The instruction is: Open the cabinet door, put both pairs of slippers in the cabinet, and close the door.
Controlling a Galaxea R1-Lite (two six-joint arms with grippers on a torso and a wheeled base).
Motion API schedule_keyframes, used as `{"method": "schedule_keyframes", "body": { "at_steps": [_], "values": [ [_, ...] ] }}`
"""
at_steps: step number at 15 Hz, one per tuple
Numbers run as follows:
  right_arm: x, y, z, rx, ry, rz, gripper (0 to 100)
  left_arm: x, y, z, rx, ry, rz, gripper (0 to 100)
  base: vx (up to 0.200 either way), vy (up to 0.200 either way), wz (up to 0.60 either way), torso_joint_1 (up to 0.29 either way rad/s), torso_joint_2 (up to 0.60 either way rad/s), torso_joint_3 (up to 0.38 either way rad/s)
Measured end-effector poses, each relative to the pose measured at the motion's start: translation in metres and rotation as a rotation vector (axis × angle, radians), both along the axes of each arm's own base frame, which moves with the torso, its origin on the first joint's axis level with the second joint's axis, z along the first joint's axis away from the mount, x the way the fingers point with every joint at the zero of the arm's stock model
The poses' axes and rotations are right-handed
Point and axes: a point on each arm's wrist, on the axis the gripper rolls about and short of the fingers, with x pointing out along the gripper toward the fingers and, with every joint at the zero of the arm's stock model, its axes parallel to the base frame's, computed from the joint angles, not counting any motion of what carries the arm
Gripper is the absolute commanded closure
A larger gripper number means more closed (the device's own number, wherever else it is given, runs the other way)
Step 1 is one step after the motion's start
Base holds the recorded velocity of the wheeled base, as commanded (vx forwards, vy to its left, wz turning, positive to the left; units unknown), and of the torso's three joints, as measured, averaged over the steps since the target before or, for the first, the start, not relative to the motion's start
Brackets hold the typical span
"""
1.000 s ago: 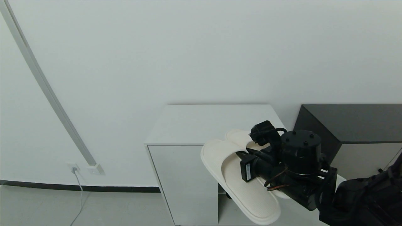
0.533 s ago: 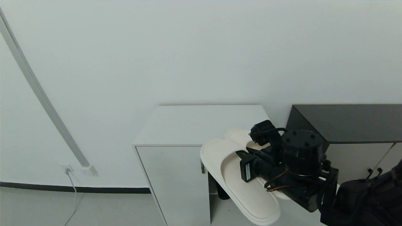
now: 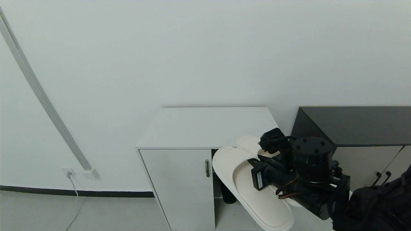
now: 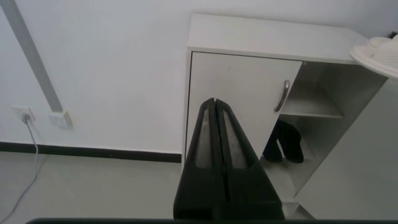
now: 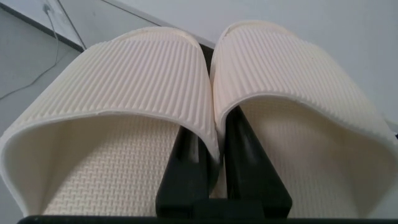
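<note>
Before the white cabinet [image 3: 205,128], raised right tool [image 5: 217,163] pinches cream slippers [image 3: 257,195]; left tool [image 4: 215,140] closed.

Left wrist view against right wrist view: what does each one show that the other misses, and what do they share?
Left wrist view adds: the shut left pincer, the white cabinet with one door closed, its open half with a shelf, and dark footwear standing inside.

Right wrist view adds: the right pincer clamped on the inner edges of the cream slippers, with their ribbed straps close up.

Shared: the cream slippers, at the left wrist view's edge near the cabinet's open side, and the grey floor.
</note>
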Motion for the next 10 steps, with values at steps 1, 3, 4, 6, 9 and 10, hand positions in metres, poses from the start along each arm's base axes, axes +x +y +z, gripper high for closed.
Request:
{"method": "schedule_keyframes", "body": {
  "at_steps": [1, 3, 4, 6, 9, 10],
  "values": [
    [-0.0002, -0.0002, 0.0003, 0.005, -0.005, 0.0, 100, 0.0, 0.0, 0.0, 0.0, 0.0, 0.0, 100, 0.0, 0.0, 0.0, 0.0, 0.0, 0.0],
    [0.0, -0.0007, 0.0002, 0.008, -0.009, -0.002, 100, 0.0, 0.0, 0.0, 0.0, 0.0, 0.0, 100, 0.0, 0.0, 0.0, 0.0, 0.0, 0.0],
    [-0.0003, -0.0005, 0.0, 0.008, -0.009, 0.0, 100, 0.0, 0.0, 0.0, 0.0, 0.0, 0.0, 100, 0.0, 0.0, 0.0, 0.0, 0.0, 0.0],
    [-0.0005, -0.0006, -0.0003, 0.008, -0.008, 0.0, 100, 0.0, 0.0, 0.0, 0.0, 0.0, 0.0, 100, 0.0, 0.0, 0.0, 0.0, 0.0, 0.0],
    [-0.0015, -0.0008, -0.0018, 0.004, -0.004, 0.003, 100, 0.0, 0.0, 0.0, 0.0, 0.0, 0.0, 100, 0.0, 0.0, 0.0, -0.11, 0.27, 0.146],
    [-0.0017, -0.0009, -0.0021, 0.002, -0.003, 0.003, 100, 0.0, 0.0, 0.0, 0.0, 0.0, 0.0, 100, 0.0, 0.0, 0.0, -0.163, 0.35, 0.188]
  ]
}}
